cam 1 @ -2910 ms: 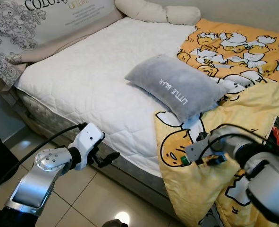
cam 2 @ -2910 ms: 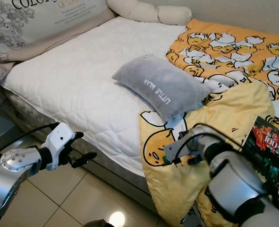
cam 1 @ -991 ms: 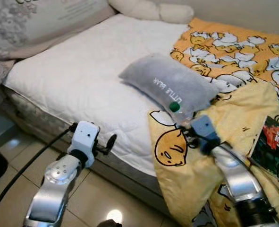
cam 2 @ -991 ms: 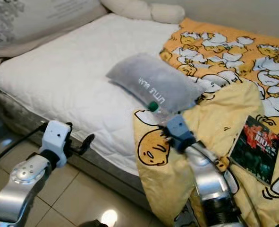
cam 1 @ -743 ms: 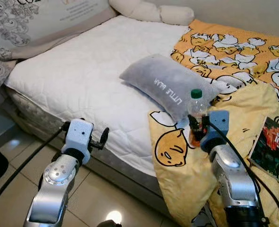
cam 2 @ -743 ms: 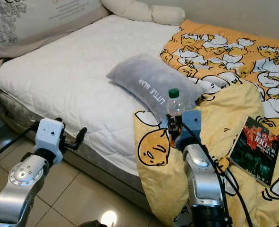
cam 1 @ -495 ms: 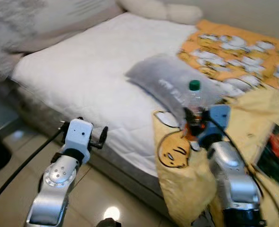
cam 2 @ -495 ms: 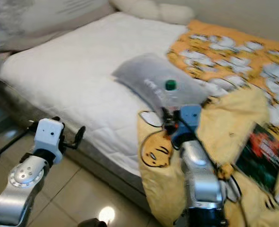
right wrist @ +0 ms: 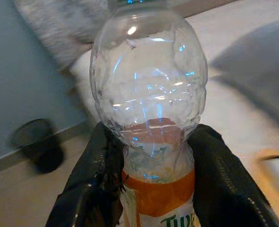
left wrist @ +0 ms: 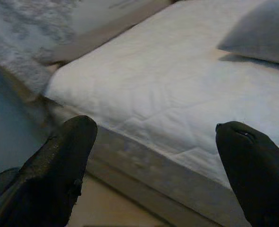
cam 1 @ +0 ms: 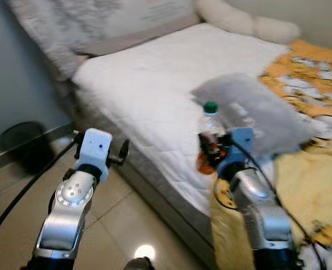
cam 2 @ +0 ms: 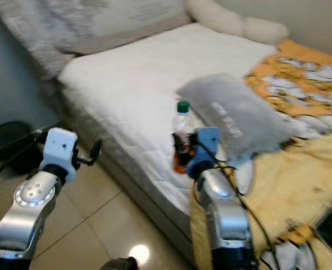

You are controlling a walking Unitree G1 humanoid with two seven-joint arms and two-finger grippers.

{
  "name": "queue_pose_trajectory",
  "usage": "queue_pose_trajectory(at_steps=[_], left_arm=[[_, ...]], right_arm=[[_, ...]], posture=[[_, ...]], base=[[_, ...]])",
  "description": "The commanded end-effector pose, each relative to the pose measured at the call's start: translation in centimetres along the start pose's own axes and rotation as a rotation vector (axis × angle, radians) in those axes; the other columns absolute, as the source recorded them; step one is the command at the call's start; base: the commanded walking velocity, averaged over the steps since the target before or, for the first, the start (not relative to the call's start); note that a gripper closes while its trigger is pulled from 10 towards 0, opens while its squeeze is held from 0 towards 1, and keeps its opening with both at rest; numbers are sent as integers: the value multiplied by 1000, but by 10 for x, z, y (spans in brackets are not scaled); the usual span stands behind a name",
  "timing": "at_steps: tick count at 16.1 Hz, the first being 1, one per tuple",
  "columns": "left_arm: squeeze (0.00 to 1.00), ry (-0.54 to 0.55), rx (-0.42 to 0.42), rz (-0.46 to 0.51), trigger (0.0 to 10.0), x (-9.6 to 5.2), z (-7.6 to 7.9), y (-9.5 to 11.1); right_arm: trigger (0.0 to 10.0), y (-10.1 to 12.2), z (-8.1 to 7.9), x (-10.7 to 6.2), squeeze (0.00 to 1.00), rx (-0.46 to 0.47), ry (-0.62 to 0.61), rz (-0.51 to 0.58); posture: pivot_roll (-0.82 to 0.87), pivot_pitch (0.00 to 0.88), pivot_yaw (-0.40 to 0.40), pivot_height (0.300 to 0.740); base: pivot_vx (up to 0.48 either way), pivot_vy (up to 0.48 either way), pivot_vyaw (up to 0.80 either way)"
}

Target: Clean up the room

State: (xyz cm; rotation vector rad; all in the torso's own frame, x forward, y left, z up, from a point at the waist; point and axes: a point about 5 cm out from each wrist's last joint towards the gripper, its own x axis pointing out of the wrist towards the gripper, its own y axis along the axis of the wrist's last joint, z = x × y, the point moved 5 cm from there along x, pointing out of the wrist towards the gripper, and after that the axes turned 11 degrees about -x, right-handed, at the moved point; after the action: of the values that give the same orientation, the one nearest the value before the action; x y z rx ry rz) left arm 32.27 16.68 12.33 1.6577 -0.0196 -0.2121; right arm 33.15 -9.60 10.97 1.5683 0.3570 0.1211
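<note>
Right gripper [right wrist: 153,189] clamps bottle [right wrist: 151,113] (upright) beside grey pillow [cam 2: 236,118].

Head stereo pair: high, facing forward and down; both eyes share the bed [cam 1: 154,95], grey pillow [cam 2: 233,118], bin [cam 1: 25,143] on the left floor, and both arms near. Blurred.
Left wrist camera: low, beside the bed's near edge, looking along two spread fingers [left wrist: 59,165] across the mattress to the pillow.
Right wrist camera: very close on a bottle [right wrist: 148,109] between its fingers [right wrist: 99,179]; bin and bed behind, shared with the head pair.
</note>
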Motion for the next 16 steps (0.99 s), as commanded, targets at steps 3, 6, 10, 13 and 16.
queue_pose_trajectory(at_steps=[3, 6, 10, 13, 16], left_arm=[[0, -20, -23, -16, 10000, 6, 1, -4], [0, -31, -20, -20, 10000, 8, 4, -5], [0, -24, -8, -10, 10000, 12, -3, 1], [0, -32, -11, -8, 10000, 15, -1, 0], [0, -40, -29, 3, 10000, 16, -1, 4]], right_arm=[[10000, 2, 16, 8, 0, -21, -66, -32], [10000, 8, 33, 9, 0, -60, -134, -2], [10000, 16, 25, 15, 0, 14, -104, 33], [10000, 18, 21, 19, 0, 1, -82, 40], [10000, 13, 19, 20, 0, 5, -67, 18]], posture=[[29, 0, 31, 740], [64, 0, 19, 740], [51, 0, 36, 740], [46, 0, 37, 740], [55, 0, 38, 740]], base=[[0, 0, 777], [0, 0, 727], [0, 0, 0], [0, 0, 0], [0, 0, 0]])
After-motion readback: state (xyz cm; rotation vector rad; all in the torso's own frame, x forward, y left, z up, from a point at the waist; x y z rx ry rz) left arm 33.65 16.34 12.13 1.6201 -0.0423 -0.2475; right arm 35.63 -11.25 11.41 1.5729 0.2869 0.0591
